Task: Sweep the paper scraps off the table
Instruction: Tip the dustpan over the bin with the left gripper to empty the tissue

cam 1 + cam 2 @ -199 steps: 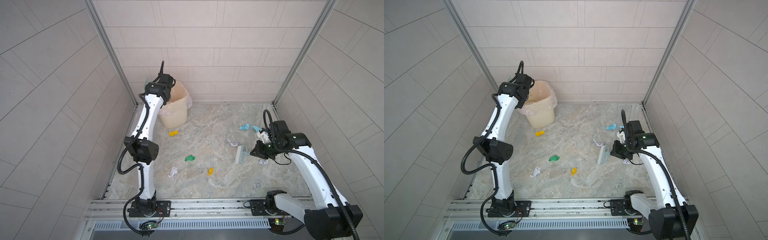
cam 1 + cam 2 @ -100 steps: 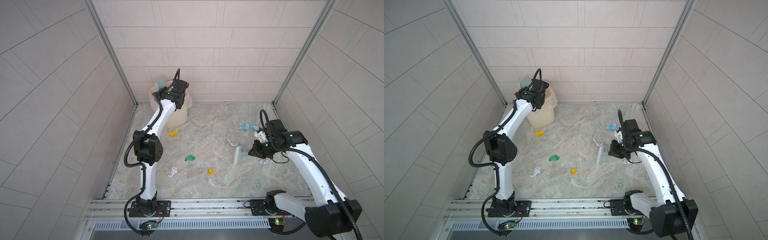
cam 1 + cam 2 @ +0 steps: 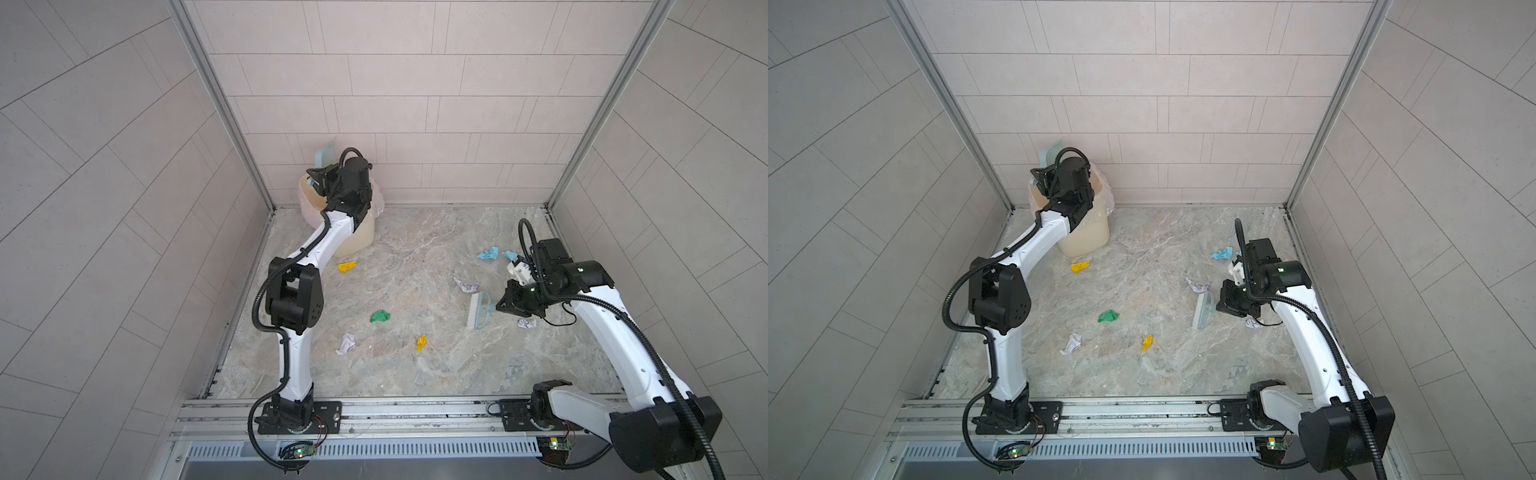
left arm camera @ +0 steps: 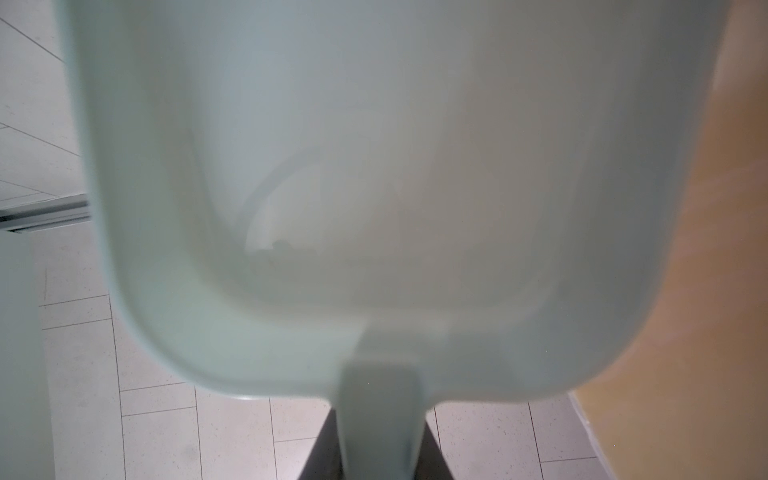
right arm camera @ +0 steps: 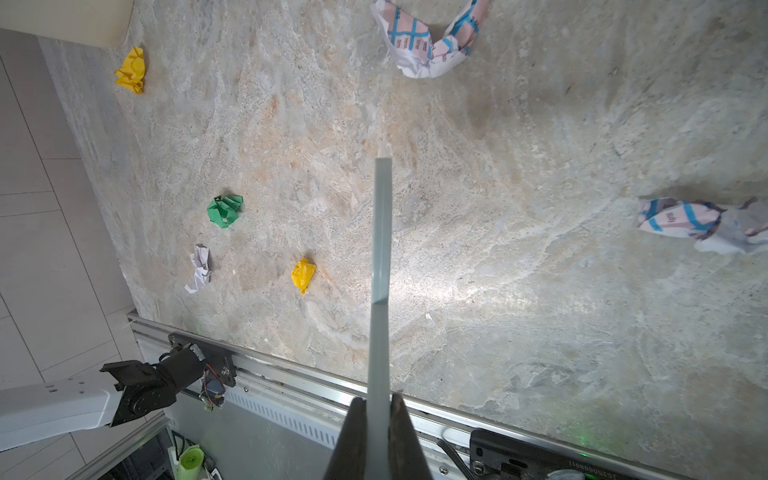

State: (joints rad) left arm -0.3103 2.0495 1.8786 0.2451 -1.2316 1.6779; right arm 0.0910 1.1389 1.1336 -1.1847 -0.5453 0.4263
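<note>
Several crumpled paper scraps lie on the marbled table (image 3: 415, 374): yellow (image 3: 347, 267), green (image 3: 380, 316), white (image 3: 345, 344) and light blue (image 3: 489, 253) among them. My left gripper (image 3: 322, 183) is shut on the handle of a pale blue dustpan (image 3: 325, 154), held tilted up above the bin (image 3: 357, 237). The pan (image 4: 374, 166) fills the left wrist view. My right gripper (image 3: 500, 308) is shut on the handle of a pale blue hand brush (image 3: 478, 311), bristles down on the table near a printed white scrap (image 3: 466, 285). Another white scrap (image 3: 526, 323) lies under the right arm.
The beige bin with a plastic liner (image 3: 1086, 239) stands in the back left corner against the tiled walls. An aluminium rail (image 3: 415, 409) with both arm bases runs along the front edge. The left arm's elbow (image 3: 293, 301) hangs over the table's left side.
The left arm has swung right from beside the bin to over its mouth, and the dustpan now sticks up behind it. The right arm and brush have shifted slightly left.
</note>
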